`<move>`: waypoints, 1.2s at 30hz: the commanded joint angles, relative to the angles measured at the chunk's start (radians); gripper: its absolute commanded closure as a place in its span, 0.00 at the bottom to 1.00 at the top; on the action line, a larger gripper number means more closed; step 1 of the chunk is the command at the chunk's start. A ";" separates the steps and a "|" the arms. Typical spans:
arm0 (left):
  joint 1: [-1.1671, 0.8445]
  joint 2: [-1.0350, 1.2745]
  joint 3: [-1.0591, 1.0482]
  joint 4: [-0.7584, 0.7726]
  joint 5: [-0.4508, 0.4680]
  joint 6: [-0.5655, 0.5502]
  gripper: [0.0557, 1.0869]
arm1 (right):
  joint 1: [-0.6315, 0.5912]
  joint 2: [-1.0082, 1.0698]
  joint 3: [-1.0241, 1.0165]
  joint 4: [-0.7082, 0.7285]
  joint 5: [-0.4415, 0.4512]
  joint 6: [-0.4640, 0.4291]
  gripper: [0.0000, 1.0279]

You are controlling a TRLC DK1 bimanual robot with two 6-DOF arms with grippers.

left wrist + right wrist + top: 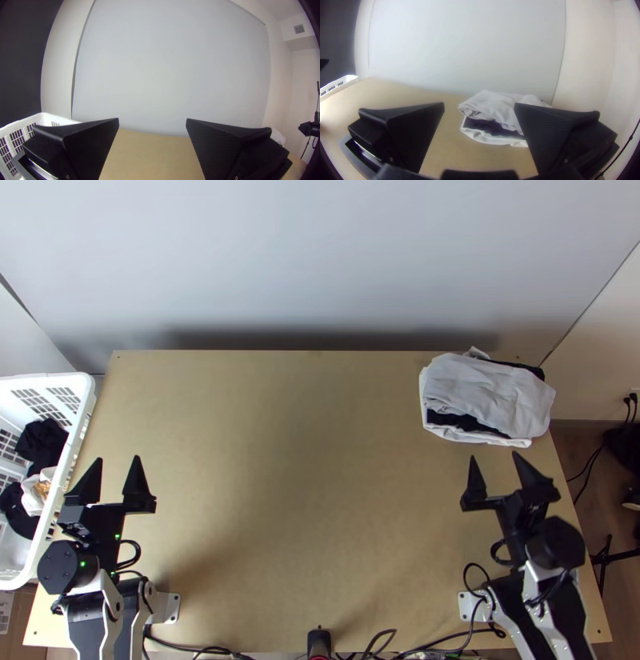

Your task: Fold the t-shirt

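Holding nothing, left hand point(118, 458) and right hand point(494, 456) are standing fingers-apart; basket point(48, 378) pick probably needs pinching one garment point(42, 441).

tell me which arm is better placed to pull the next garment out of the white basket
Left, I'd judge: the left gripper is open close beside the white basket, where dark cloth lies, while the right gripper is across the table, near the stacked cloth.
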 commanded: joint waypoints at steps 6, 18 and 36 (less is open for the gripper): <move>-0.025 -0.033 -0.090 -0.001 0.000 -0.016 0.05 | -0.021 -0.212 -0.192 0.011 0.001 -0.065 0.05; -0.028 -0.033 -0.142 -0.158 -0.005 -0.008 0.05 | -0.027 -0.209 -0.204 -0.083 -0.005 -0.039 0.05; -0.029 -0.030 -0.145 -0.167 -0.010 -0.005 0.05 | -0.027 -0.209 -0.204 -0.083 -0.008 -0.037 0.05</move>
